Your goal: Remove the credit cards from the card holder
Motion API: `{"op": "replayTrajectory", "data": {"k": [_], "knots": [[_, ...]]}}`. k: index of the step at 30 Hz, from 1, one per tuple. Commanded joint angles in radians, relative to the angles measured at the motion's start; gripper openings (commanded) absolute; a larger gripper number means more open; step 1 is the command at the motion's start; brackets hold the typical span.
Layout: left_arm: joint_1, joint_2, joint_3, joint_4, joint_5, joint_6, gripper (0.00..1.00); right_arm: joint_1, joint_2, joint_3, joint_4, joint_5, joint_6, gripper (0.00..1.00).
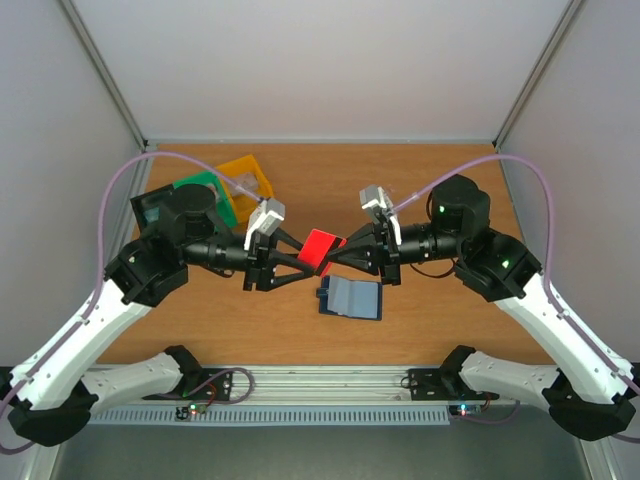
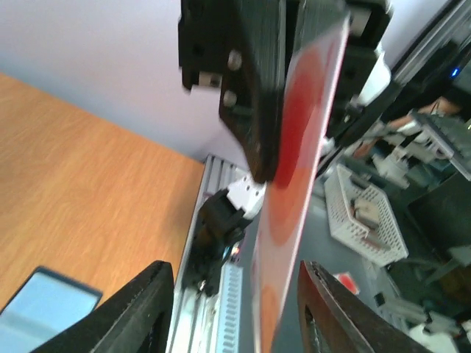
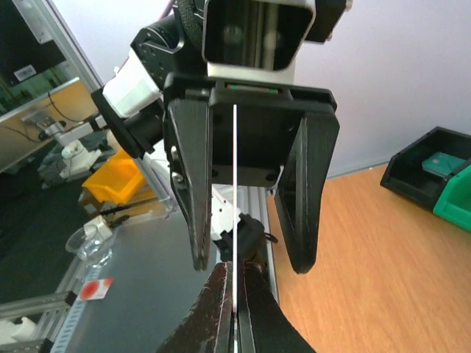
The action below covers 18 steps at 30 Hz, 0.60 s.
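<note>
One red credit card is out of the card holder and hangs in the air, pinched at one end by the right gripper, whose fingers are closed tight on its edge. Facing it, the left gripper reaches from the card's other end with its jaws about half spread; the card runs between them, and in the right wrist view there is a gap on each side, so only the right gripper carries it. The card holder lies open and flat on the table, just below and slightly toward the bases from the two sets of fingertips. Whether more cards sit in its blue-grey pockets I cannot tell, so the task looks partly done: this card needs a place to land. Behind the left gripper's wrist stand a black bin, a green bin and a yellow bin, well clear of the fingertips. Nothing blocks the way.
</note>
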Motion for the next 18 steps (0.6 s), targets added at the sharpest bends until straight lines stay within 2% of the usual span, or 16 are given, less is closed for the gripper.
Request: {"op": "replayTrajectory", "data": {"k": [1, 3, 6, 11, 15, 18], "knots": [[0.001, 0.013, 0.082, -0.217, 0.005, 0.236, 0.46, 0.003, 0.063, 0.127, -0.279, 0.003, -0.148, 0.01], [0.001, 0.025, 0.101, -0.232, 0.004, 0.277, 0.41, 0.006, 0.085, 0.151, -0.316, -0.017, -0.169, 0.01], [0.001, 0.033, 0.113, -0.231, 0.033, 0.314, 0.39, 0.012, 0.103, 0.179, -0.372, 0.004, -0.202, 0.01], [0.001, 0.042, 0.128, -0.239, 0.020, 0.341, 0.31, 0.014, 0.103, 0.182, -0.376, 0.010, -0.205, 0.01], [0.000, 0.049, 0.123, -0.217, 0.020, 0.317, 0.14, 0.015, 0.101, 0.179, -0.368, 0.009, -0.200, 0.01], [0.000, 0.051, 0.107, -0.190, 0.019, 0.285, 0.06, 0.018, 0.097, 0.178, -0.360, 0.005, -0.196, 0.01]]}}
